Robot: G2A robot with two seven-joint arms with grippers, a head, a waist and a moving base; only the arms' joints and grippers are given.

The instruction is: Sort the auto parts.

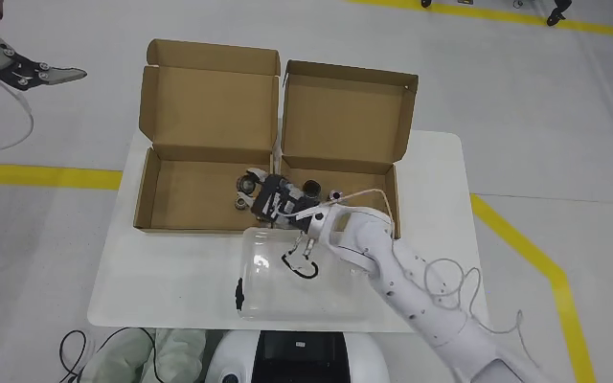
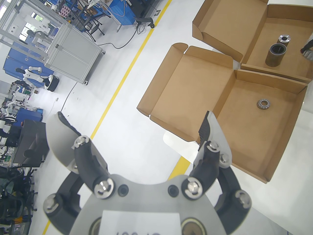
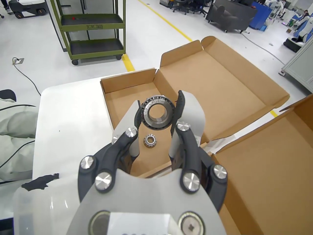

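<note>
Gripping a large tapered roller bearing by its outer ring, the right hand has its two fingers clamped on either side of it. The bearing is steel, round, with a ring of slanted rollers in a cage around a smooth, bright bore that faces the wrist camera. It hangs in the air above the left box, close to the wall that box shares with its neighbour.

On the brown floor of the same box, below the held part, lies a small bearing of the same kind, resting flat and alone.

Both boxes are plain corrugated cardboard, shallow, with lids folded back and side flaps standing up. They sit side by side, touching, at the far side of the white table. The right box holds a dark, dull metal sleeve standing upright and, just beside it, a shorter polished bushing with a hole in its top.

A clear plastic tray lies on the table's near side, in front of the boxes.

Well off to the side, over the grey floor, the left hand has its fingers spread wide apart with nothing between them
</note>
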